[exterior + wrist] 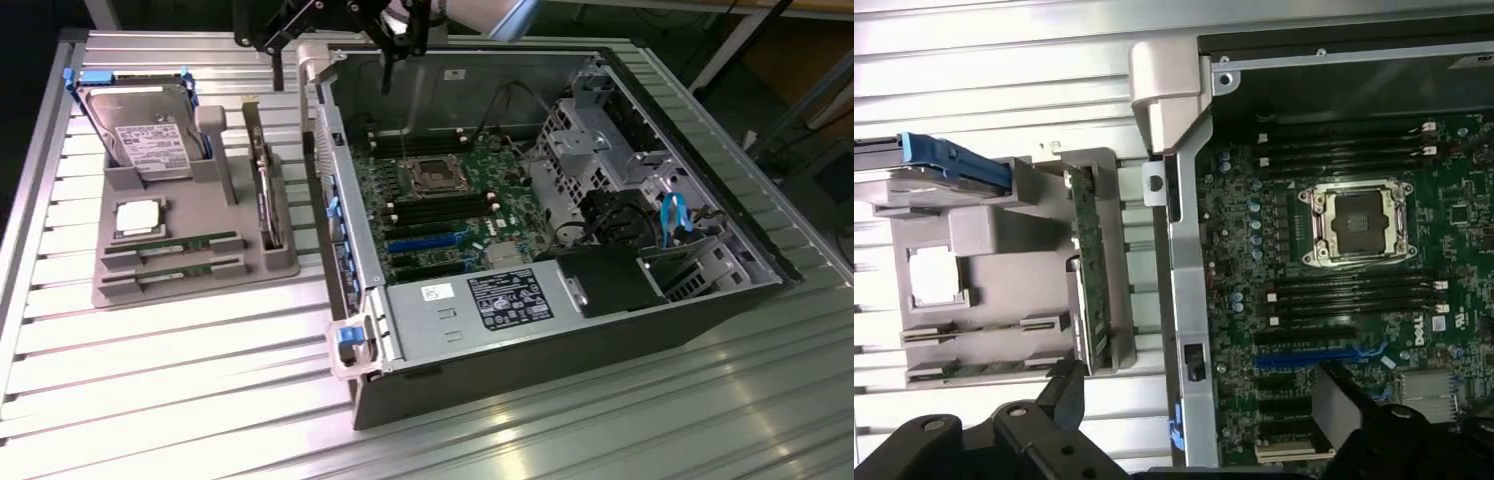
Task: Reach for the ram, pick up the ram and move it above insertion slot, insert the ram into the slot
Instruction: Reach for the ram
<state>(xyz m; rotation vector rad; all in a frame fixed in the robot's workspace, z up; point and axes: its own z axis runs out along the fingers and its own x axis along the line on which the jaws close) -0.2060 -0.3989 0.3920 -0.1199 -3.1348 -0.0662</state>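
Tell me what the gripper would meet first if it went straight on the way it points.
Probably the computer case's side wall: the open gripper is centred over it, one finger by the grey parts holder, the other over the motherboard. Depth is unclear.

A ribbed metal table [174,400] is seen, on which an open computer case [534,370] is laid on its side. Just beside the case, toward the exterior view's left, a grey moulded holder [187,292] is set flat, with a narrow strip of table left between them.
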